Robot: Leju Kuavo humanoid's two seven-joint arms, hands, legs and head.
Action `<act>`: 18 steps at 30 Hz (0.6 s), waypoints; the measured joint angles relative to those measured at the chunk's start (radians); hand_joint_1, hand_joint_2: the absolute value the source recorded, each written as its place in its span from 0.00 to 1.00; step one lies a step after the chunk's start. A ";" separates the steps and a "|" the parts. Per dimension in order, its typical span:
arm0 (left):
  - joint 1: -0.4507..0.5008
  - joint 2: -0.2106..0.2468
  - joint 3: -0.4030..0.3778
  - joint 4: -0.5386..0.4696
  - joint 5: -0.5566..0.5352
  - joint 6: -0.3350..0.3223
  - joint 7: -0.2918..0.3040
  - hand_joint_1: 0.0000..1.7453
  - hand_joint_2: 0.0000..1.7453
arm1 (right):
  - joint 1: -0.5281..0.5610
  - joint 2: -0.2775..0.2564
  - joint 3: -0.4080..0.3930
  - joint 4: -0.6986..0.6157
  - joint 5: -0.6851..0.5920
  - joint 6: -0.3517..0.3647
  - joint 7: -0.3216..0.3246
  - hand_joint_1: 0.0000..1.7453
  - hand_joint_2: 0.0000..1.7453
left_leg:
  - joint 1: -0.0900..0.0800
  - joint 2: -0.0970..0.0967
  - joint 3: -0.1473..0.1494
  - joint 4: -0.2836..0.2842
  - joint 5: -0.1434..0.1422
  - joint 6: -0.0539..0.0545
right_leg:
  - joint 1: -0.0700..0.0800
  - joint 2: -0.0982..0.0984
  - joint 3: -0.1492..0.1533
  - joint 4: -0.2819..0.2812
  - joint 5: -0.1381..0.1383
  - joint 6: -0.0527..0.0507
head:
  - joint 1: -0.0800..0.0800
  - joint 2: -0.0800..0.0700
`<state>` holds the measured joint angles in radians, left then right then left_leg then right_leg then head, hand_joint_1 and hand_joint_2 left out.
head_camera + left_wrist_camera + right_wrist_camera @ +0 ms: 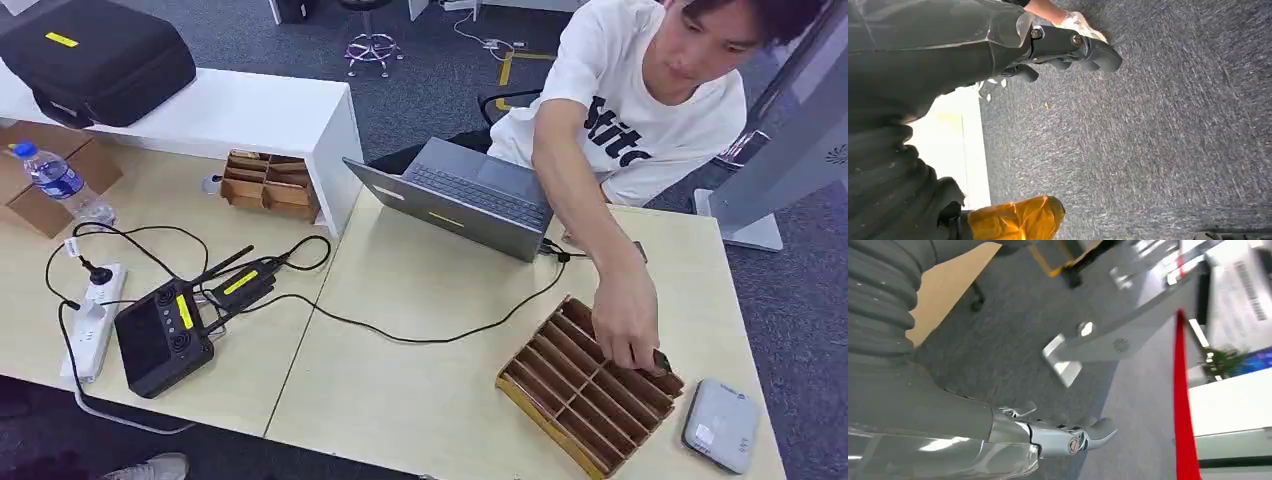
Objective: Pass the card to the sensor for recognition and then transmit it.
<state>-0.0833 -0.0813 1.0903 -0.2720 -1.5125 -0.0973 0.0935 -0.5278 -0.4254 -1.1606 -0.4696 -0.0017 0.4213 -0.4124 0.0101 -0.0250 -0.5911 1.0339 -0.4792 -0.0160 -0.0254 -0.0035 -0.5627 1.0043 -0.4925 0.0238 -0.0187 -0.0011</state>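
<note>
A brown slotted card holder (pixel 585 390) lies on the pale table (pixel 420 390) at the front right. A person's hand (pixel 628 325) reaches into its far end and pinches a small dark card (pixel 661 359). Right of the holder lies the grey sensor pad (pixel 721 425). My left hand (pixel 1060 49) hangs over the grey carpet with its dark fingers stretched out and nothing in them. My right hand (pixel 1064 436) also hangs above the floor, silver fingers extended and holding nothing.
An open laptop (pixel 462 195) stands before the person, its cable (pixel 430 338) crossing the table. A black controller (pixel 165 338), power strip (pixel 90 318), water bottle (pixel 58 180), small wooden organiser (pixel 268 183) and black case (pixel 95 55) lie left. A red strap (pixel 1183 405) hangs near my right hand.
</note>
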 joint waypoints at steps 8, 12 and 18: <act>0.009 -0.003 0.029 0.000 0.035 0.002 0.000 0.00 1.00 | 0.185 -0.031 -0.152 0.041 -0.146 0.191 -0.010 0.00 1.00 | 0.000 -0.002 -0.001 0.000 -0.002 0.001 | 0.000 -0.002 0.001 0.000 -0.002 0.000 | 0.000 0.000; 0.009 -0.006 0.041 0.000 0.042 0.003 0.000 0.00 1.00 | 0.245 -0.033 -0.186 0.058 -0.148 0.193 -0.010 0.00 1.00 | 0.000 0.000 0.000 0.000 -0.003 0.000 | 0.000 0.000 0.000 0.000 -0.002 0.000 | 0.000 0.000; 0.009 -0.009 0.049 0.000 0.043 0.005 0.000 0.00 1.00 | 0.283 -0.031 -0.206 0.080 -0.134 0.166 0.004 0.00 1.00 | 0.000 0.001 0.000 0.000 -0.003 0.000 | 0.000 0.002 0.001 0.000 -0.002 0.000 | 0.000 0.000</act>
<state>-0.0746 -0.0904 1.1391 -0.2720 -1.4691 -0.0927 0.0935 -0.2447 -0.4566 -1.3668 -0.3899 -0.1355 0.5872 -0.4082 0.0099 -0.0235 -0.5909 1.0335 -0.4819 -0.0160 -0.0256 -0.0018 -0.5620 1.0041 -0.4945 0.0243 -0.0187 -0.0011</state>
